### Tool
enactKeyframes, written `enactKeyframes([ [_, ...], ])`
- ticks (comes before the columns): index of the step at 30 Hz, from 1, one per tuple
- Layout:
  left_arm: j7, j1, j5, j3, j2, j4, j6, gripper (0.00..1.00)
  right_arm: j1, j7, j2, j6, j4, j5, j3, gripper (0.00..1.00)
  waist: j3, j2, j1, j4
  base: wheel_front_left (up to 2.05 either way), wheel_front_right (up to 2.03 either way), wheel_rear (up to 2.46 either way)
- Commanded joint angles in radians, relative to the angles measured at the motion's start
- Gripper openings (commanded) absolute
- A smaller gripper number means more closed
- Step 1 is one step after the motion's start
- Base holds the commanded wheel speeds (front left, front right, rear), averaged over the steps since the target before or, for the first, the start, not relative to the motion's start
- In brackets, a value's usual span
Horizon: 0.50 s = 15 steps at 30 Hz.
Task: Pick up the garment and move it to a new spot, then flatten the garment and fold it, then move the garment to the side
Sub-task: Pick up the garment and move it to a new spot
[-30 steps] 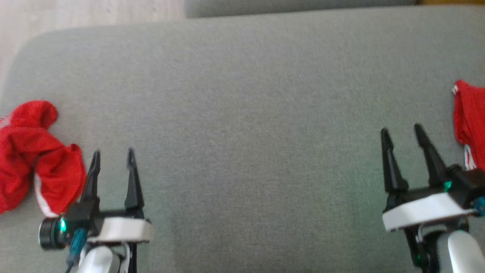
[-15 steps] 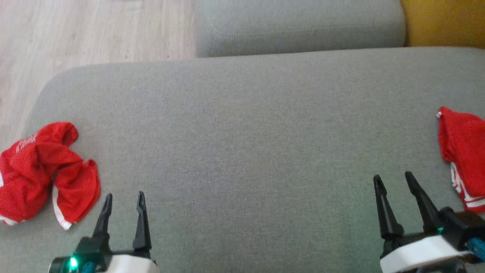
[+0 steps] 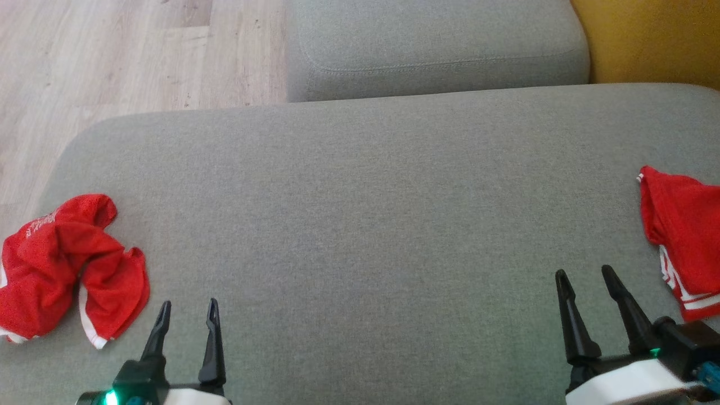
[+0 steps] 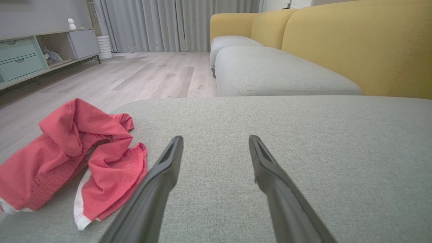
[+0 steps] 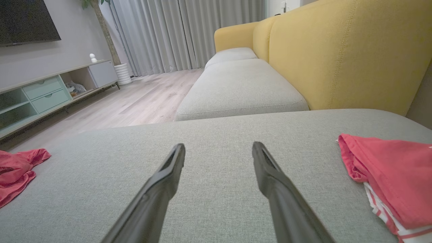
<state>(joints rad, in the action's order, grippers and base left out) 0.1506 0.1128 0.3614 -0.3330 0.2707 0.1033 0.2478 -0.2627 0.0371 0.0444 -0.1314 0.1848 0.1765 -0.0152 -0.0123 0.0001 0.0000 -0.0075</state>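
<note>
A crumpled red garment (image 3: 62, 264) with white trim lies in a heap at the left end of the grey cushion (image 3: 360, 197). My left gripper (image 3: 188, 306) is open and empty, just right of that heap and apart from it. In the left wrist view the garment (image 4: 67, 152) lies left of the spread left gripper (image 4: 216, 140). A second red garment (image 3: 683, 236) with white stripes lies flatter at the right edge. My right gripper (image 3: 584, 274) is open, empty, and left of it. The right wrist view shows the right gripper (image 5: 219, 146) with this striped garment (image 5: 395, 172) to its right.
Another grey seat cushion (image 3: 433, 50) adjoins the far edge, with a yellow backrest (image 3: 652, 39) at the far right. Wooden floor (image 3: 112, 56) lies beyond the cushion's rounded left corner. A low cabinet (image 5: 50, 94) stands across the room.
The head view has shifted, so the far cushion, floor and backrest now show and both grippers sit lower in the picture. Both garments lie as before, and both grippers stay open.
</note>
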Motion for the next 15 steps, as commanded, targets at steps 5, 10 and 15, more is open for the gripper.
enactKeyframes([
  [5,0.006,-0.056,0.000,0.022,0.019,-0.036,0.010,1.00,0.023,-0.002,0.006,0.001,0.037,-0.003,-0.009,1.00,0.005,-0.0001,0.0000,0.017,0.00,0.00,0.00],
  [10,0.027,-0.091,-0.003,0.017,0.014,-0.035,0.002,1.00,0.031,0.007,0.006,0.001,0.057,-0.032,-0.013,1.00,0.023,-0.0001,0.0000,0.075,0.00,0.00,0.00],
  [15,0.066,-0.162,-0.004,0.016,-0.001,-0.012,-0.021,1.00,0.062,0.029,0.017,0.001,0.094,-0.057,-0.018,1.00,0.059,-0.0001,0.0000,0.180,0.00,0.00,0.00],
])
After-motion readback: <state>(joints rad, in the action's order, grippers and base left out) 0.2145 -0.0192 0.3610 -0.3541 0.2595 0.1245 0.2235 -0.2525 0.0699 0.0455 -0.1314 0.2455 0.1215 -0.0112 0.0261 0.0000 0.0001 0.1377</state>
